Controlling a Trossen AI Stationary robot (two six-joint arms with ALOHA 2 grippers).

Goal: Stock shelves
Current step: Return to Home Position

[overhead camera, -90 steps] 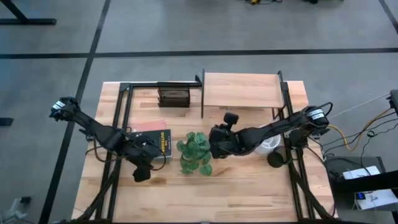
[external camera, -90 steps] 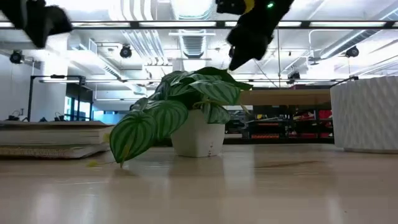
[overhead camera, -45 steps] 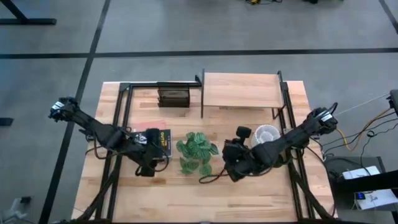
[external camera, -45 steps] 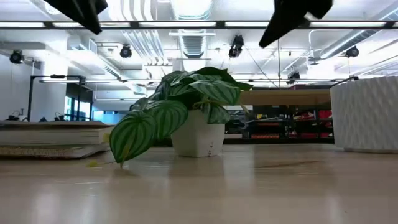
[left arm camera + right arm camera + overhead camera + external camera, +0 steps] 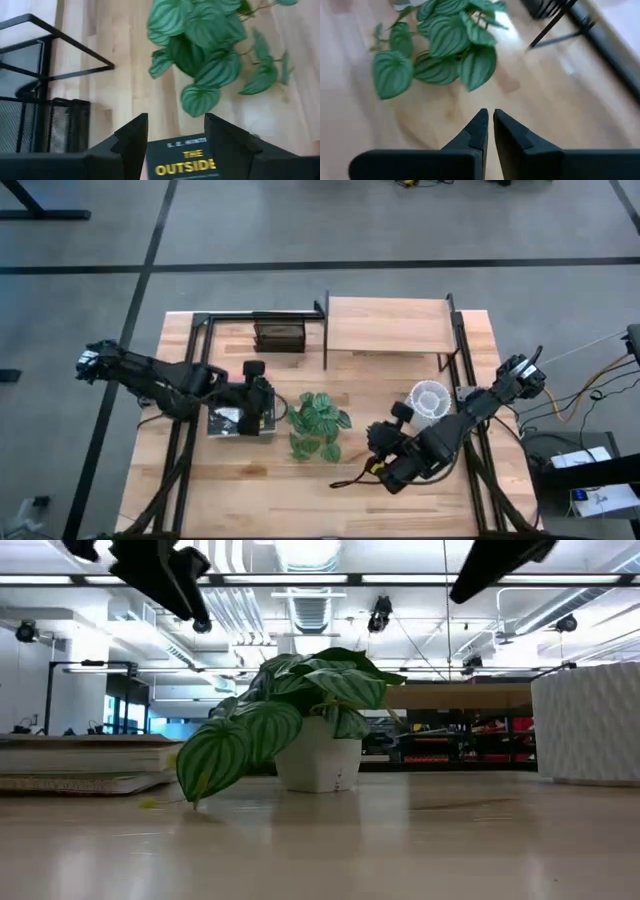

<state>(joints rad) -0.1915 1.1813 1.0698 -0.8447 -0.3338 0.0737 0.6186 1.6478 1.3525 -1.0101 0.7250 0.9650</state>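
1. Plainly, we are between placements. Neither gripper carries anything, and we judge the step in hand to be the left arm's reach toward the dark rack, while the right arm backs off.
2. We find the left gripper (image 5: 262, 405) just beside the plant (image 5: 318, 423), on the left arm's side, hovering over the books (image 5: 238, 418). Its fingers are spread and empty, and the top cover shows between them in the left wrist view.
3. We find the right gripper (image 5: 380, 468) near the plant on the opposite side, and on the side away from the shelves (image 5: 385, 325). Its fingers are pressed together on nothing and point toward the leaves.
4. We see the shelves behind the plant, well apart from it, with nothing showing on them from above.
5. We also note a white bin (image 5: 430, 398) near the plant on the right arm's side, and a dark rack (image 5: 278, 335) behind the plant, just beside the shelves.
6. We judge that the next move calls for the left arm to stretch forward to the dark rack, while the right stays near the plant. The left should rise clear of the books first, and the right should stay there without brushing the leaves or the bin.
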